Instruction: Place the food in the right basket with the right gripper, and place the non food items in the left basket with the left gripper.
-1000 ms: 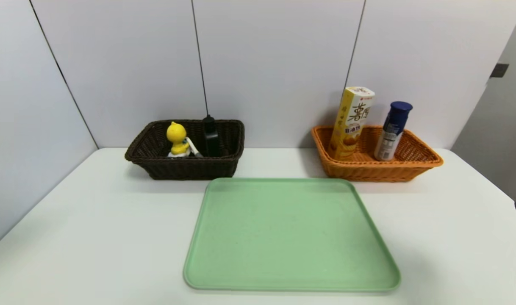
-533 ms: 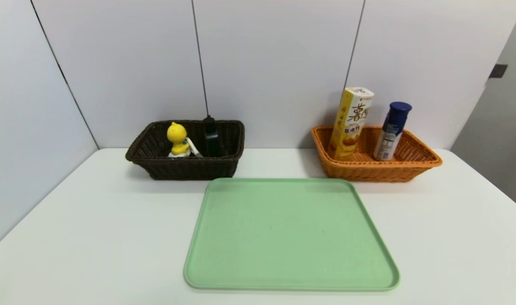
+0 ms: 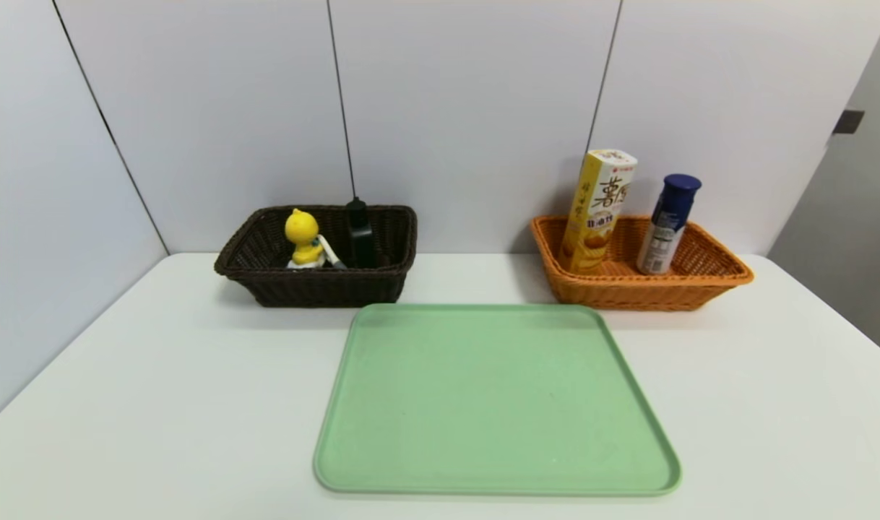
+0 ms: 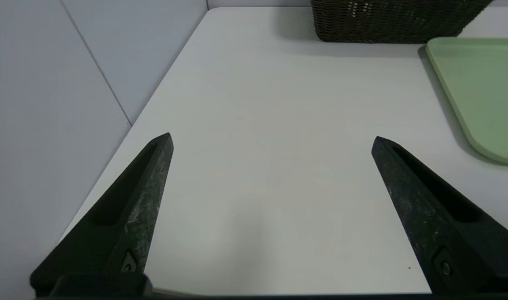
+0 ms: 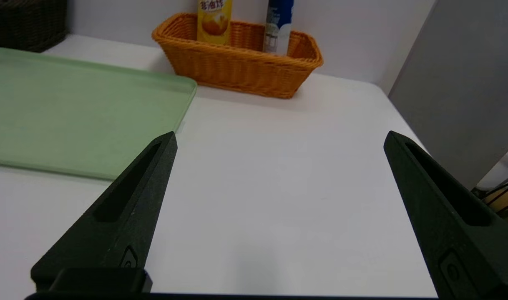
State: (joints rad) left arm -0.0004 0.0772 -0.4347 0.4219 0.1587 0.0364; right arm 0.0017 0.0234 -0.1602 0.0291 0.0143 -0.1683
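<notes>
The dark brown left basket (image 3: 317, 285) holds a yellow duck toy (image 3: 303, 237) and an upright black item (image 3: 359, 235). In the orange right basket (image 3: 642, 292) stand a tall yellow snack box (image 3: 600, 209) and a white bottle with a blue cap (image 3: 667, 224). Neither arm shows in the head view. My left gripper (image 4: 270, 141) hangs open over bare table near the left wall, with the left basket (image 4: 387, 25) far ahead. My right gripper (image 5: 279, 139) hangs open over bare table beside the tray, with the right basket (image 5: 237, 68) ahead.
A flat green tray (image 3: 494, 397) with nothing on it lies in the middle of the white table (image 3: 158, 390). Grey wall panels close the back and left side. The table's right edge (image 5: 398, 110) drops off beside my right gripper.
A dark part at the head view's right edge has left the picture. Baskets, their contents and the tray have not moved.
</notes>
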